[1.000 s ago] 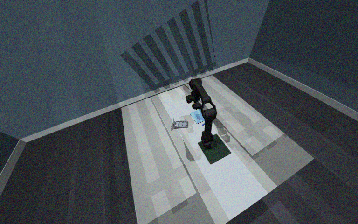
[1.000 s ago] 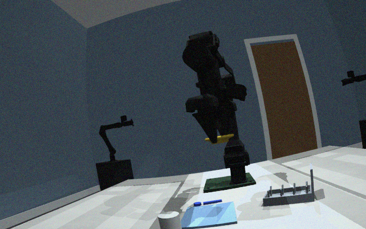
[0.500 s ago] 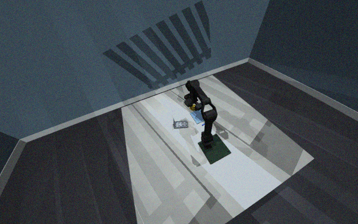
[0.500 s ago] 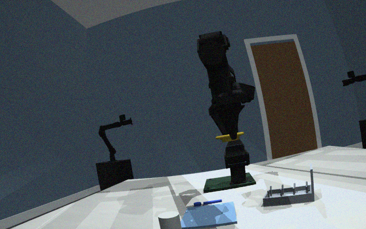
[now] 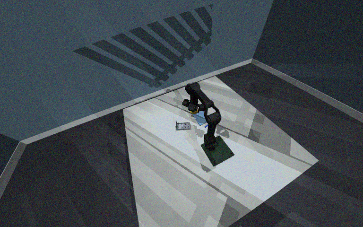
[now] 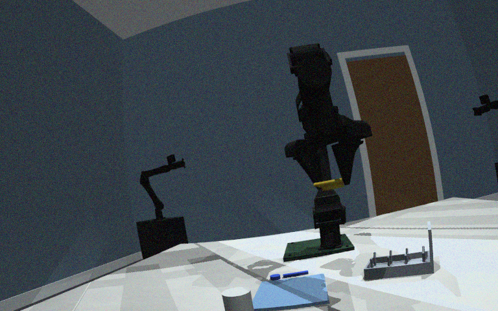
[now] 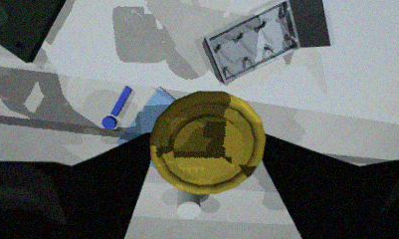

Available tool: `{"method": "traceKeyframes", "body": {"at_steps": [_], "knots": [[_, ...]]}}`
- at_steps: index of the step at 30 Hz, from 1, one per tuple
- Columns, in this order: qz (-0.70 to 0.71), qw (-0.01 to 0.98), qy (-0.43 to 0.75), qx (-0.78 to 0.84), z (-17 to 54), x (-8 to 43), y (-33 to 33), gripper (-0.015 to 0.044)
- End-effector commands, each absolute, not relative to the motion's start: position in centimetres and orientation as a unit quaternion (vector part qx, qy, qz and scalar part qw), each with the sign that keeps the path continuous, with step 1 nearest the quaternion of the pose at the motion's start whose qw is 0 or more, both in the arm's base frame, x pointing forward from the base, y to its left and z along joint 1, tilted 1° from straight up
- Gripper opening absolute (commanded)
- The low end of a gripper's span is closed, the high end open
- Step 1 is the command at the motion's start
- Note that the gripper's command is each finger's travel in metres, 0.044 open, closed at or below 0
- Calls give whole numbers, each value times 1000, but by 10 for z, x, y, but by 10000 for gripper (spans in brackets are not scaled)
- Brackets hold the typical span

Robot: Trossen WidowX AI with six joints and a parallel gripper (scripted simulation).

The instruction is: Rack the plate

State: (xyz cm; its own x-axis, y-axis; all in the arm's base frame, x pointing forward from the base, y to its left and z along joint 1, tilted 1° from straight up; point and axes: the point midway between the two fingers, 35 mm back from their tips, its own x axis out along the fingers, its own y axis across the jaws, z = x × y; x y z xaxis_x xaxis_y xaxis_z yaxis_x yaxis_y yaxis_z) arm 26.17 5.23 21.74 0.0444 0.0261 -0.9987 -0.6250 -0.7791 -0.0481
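In the exterior view, the middle of the table carries a grey cylinder at the near edge, touching or just overlapping the left corner of a flat blue mat. Just behind the mat's far edge lies a small blue marker, apart from the mat. Behind these, the arm's green base plate sits on the table, and the arm rises from it and folds over so the gripper hangs high above the surface, pointing down.

The jaws are clamped on the yellow plate, one finger on each side of its rim. The plate lies flat, roughly level, held well above the table and not yet turned upright. From the wrist view the plate fills the centre between the two dark fingers, and its edge overlaps the blue mat and the grey cylinder below it.

To the right stands the grey dish rack, well apart from the mat and the base plate, with short posts along its rails and one tall thin post at its right end. Its slots hold nothing. In the wrist view the rack lies up and to the right of the plate, with bare table between them. Beyond the rack the table runs on open to the right.
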Motion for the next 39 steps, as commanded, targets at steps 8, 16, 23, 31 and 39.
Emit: {"method": "traceKeyframes", "body": {"at_steps": [8, 16, 23, 31, 39], "knots": [[685, 112, 90, -714, 216, 248, 66, 0], [688, 81, 60, -719, 216, 245, 69, 0], [722, 139, 50, -676, 193, 243, 73, 0], [759, 230, 38, -609, 165, 239, 78, 0], [778, 327, 26, -536, 143, 235, 82, 0]]}}
